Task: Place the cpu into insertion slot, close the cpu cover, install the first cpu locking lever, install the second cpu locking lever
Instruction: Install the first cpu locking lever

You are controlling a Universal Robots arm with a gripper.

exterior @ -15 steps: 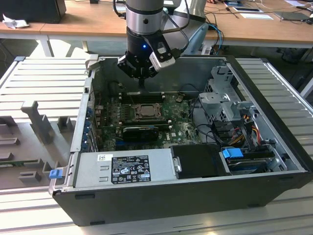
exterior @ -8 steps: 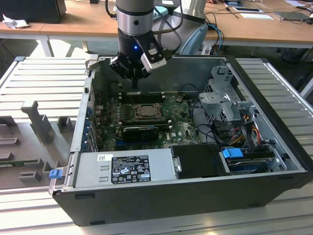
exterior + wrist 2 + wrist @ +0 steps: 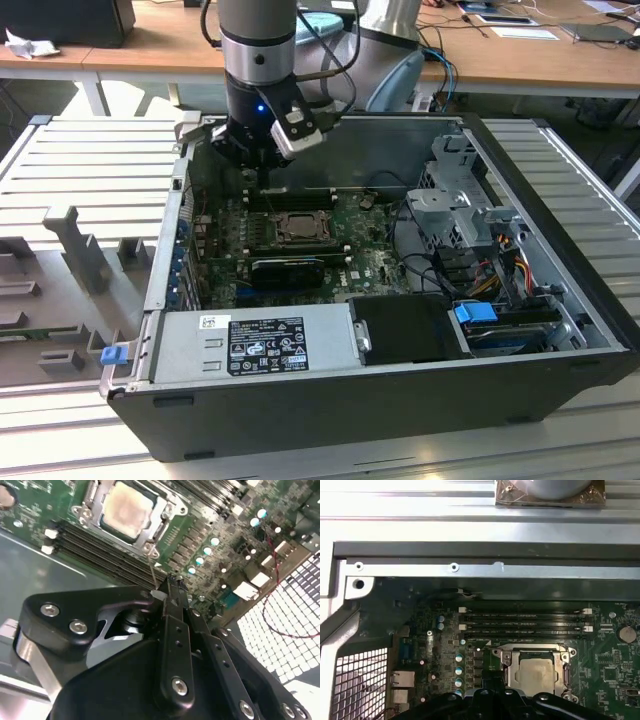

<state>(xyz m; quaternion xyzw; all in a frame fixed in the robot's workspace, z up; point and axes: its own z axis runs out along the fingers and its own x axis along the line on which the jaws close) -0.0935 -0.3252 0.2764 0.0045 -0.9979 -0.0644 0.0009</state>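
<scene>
The cpu [image 3: 129,507] lies with its pale metal top up inside the insertion slot [image 3: 298,228] on the green board. The cpu cover [image 3: 165,519] lies flat as a metal frame around it; in the first wrist view the cpu [image 3: 536,671] shows through the window of the cpu cover [image 3: 506,664]. My gripper [image 3: 173,585] hangs above the board beside the slot, toward the case's back wall, with its black fingers shut together. A thin metal rod [image 3: 151,569] runs from the socket's corner up to the fingertips; I cannot tell whether it is held.
Black memory slots [image 3: 525,622] lie between the socket and the case's rear wall [image 3: 470,570]. A black ribbed heatsink [image 3: 288,270], the power supply [image 3: 255,340] and a drive cage with cables [image 3: 470,215] fill the open case. A perforated grille [image 3: 360,685] stands at one side.
</scene>
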